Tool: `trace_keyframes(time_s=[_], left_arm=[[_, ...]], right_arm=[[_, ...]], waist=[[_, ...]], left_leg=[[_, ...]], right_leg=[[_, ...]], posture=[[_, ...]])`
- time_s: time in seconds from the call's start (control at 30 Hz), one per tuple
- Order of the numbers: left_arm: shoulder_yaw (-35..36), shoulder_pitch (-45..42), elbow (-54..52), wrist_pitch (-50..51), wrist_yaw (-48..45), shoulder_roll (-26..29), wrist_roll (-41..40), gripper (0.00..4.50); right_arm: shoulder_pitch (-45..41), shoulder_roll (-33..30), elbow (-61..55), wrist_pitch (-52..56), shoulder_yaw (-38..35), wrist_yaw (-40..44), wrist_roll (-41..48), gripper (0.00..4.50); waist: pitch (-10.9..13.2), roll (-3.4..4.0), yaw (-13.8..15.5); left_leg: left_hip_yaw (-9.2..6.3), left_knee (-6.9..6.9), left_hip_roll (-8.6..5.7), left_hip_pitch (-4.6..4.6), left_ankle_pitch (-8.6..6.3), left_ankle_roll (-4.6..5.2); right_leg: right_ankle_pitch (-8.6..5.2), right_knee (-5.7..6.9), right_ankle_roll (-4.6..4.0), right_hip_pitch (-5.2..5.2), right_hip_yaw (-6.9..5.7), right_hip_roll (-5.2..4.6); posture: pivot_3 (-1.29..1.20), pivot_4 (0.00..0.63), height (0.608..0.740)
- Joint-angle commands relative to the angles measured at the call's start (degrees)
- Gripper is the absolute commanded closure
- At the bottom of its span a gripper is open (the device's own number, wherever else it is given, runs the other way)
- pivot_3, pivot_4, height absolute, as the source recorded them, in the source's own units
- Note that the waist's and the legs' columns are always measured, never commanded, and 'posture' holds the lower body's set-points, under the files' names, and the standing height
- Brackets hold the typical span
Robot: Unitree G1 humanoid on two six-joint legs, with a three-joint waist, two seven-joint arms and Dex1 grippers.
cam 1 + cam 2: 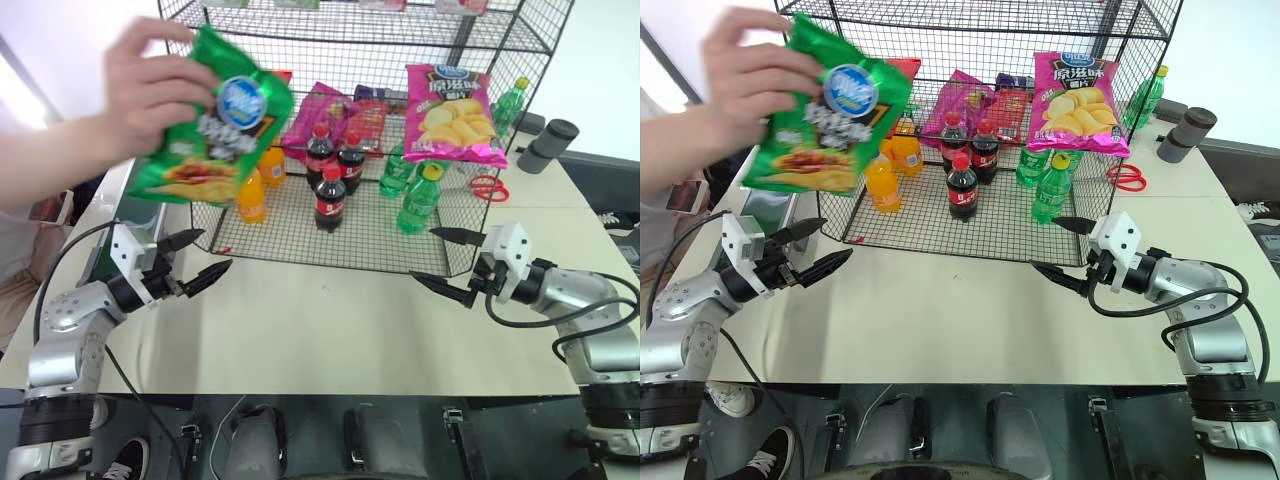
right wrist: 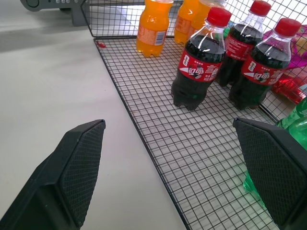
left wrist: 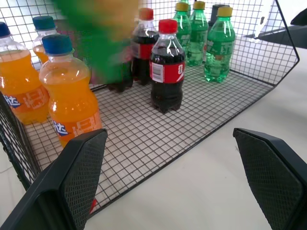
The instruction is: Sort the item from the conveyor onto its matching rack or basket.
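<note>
Left eye view, green crisp bag (image 1: 212,118) held aloft in a person's hand (image 1: 148,85), upper edge covered by fingers, hiding part of the black wire rack (image 1: 400,235), above and well clear of left gripper (image 1: 196,257), right gripper (image 1: 445,262) far off, both released, empty.

The left gripper (image 3: 182,182) holds its jaws wide apart over the pale counter (image 3: 201,191), facing the rack (image 3: 144,139), where orange soda bottles (image 3: 69,96), cola bottles (image 3: 167,67) and green bottles (image 3: 218,43) stand upright, a green blur (image 3: 103,43) above
</note>
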Motion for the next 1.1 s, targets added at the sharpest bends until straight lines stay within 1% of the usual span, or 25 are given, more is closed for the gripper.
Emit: trace_keyframes(time_s=[0.03,0.3,0.67,0.83,0.93,1.1], left_arm=[[0.56,-0.33,-2.01,-0.68,0.58,0.07,-0.38,0.00],[0.42,0.30,-1.35,-1.94,0.05,0.77,0.65,0.00],[0.00,1.63,-3.34,-1.58,0.99,0.58,0.92,0.00],[-1.04,1.69,-3.05,-3.16,1.74,0.94,3.51,0.00],[-1.49,2.68,-3.99,-0.95,1.34,1.14,2.77,0.00],[-1.20,3.49,-4.62,-0.23,0.85,1.56,2.37,0.00]], right_arm=[[-1.32,0.44,-1.25,-1.03,-0.22,-0.32,0.23,0.05],[-1.41,0.53,-1.60,-0.84,0.03,-0.12,0.09,0.05],[-2.92,2.49,-2.06,-0.58,2.61,-1.20,-1.03,0.05],[-3.61,2.52,-1.74,-1.02,3.20,-1.23,-1.54,0.05],[-4.11,2.53,-1.47,-1.14,3.35,-1.30,-1.53,0.05],[-4.12,2.53,-1.18,-1.36,3.48,-1.12,-1.57,0.05]], waist=[[0.00,0.00,0.01],[0.00,0.00,0.03],[0.00,0.00,-0.01],[0.00,0.00,0.04],[0.00,0.00,0.03],[0.00,0.00,0.00]], left_leg=[[0.01,0.00,0.00,0.00,0.00,0.00],[0.02,0.00,0.00,0.00,0.00,0.00],[0.03,0.00,0.01,0.00,0.00,0.00],[0.04,0.00,0.01,0.00,0.00,0.00],[0.04,0.00,0.01,0.00,0.00,0.00],[0.04,0.00,0.02,0.00,0.00,0.00]], right_leg=[[0.00,0.00,0.00,0.00,0.00,0.00],[0.00,0.00,0.00,0.00,0.00,0.00],[0.00,0.01,0.00,-0.01,0.00,0.00],[0.00,0.01,0.00,-0.01,0.01,-0.01],[0.00,0.01,0.00,-0.01,0.00,-0.01],[0.00,0.01,0.00,-0.01,0.00,0.01]], posture=[[0.00,0.150,0.740],[0.00,0.150,0.740],[0.00,0.150,0.740],[0.00,0.150,0.740],[0.00,0.150,0.740],[0.00,0.150,0.740]])
